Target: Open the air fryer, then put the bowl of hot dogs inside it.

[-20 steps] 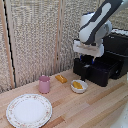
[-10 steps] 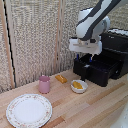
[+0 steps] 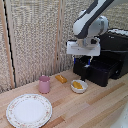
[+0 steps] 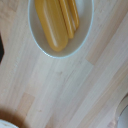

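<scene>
The black air fryer (image 3: 113, 47) stands at the exterior view's right with its drawer (image 3: 99, 73) pulled out. I cannot make out the handle against the black drawer face. The small white bowl (image 3: 78, 86) with orange-yellow hot dogs (image 3: 77, 85) rests on the wooden table in front of the drawer. My gripper (image 3: 86, 60) hangs above the bowl, close to the drawer, with nothing seen in it. The wrist view looks straight down on the bowl (image 4: 37, 37) and the hot dogs (image 4: 54, 25); no fingers show there.
An orange block (image 3: 60, 78) lies just behind the bowl, toward the exterior view's left. A pink cup (image 3: 44, 84) stands further left. A large floral-rimmed plate (image 3: 28, 110) lies near the front edge. A woven screen backs the table (image 3: 100, 107).
The arm has drifted a little toward the exterior view's left, off the drawer and over the bowl. The bowl, cup and plate have not moved.
</scene>
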